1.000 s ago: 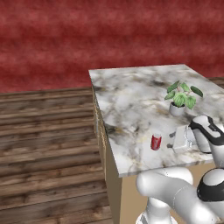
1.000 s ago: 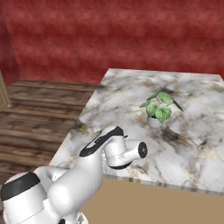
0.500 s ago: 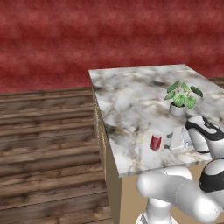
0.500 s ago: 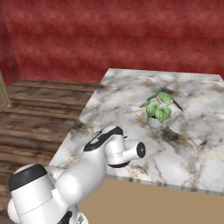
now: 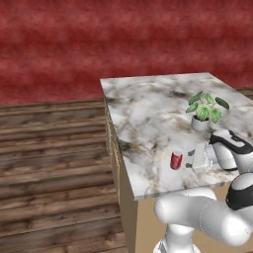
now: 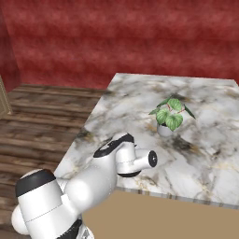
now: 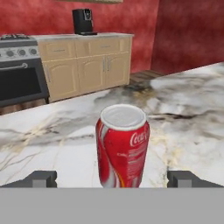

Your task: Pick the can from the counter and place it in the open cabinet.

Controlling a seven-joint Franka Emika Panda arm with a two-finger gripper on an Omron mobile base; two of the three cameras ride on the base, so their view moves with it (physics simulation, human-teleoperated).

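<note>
Glossy red can (image 7: pixel 122 145) dead ahead on veiny marble counter (image 7: pixel 192 109)

My gripper (image 7: pixel 112 179) is spread wide, blocky dark fingertips (image 7: pixel 41 178) flanking the upright cylinder, holding nothing.

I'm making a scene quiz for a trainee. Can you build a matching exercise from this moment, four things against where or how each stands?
Things:
1. can
2. potted plant
3. pincer
4. coffee machine

States or places:
A. on the far tan cabinets, beside the stove
B. upright near the counter's near edge
C. open, one fingertip on each side of the can, not touching it
D. further back on the marble, beyond the can

Pairs: 1-B, 2-D, 3-C, 4-A
</note>
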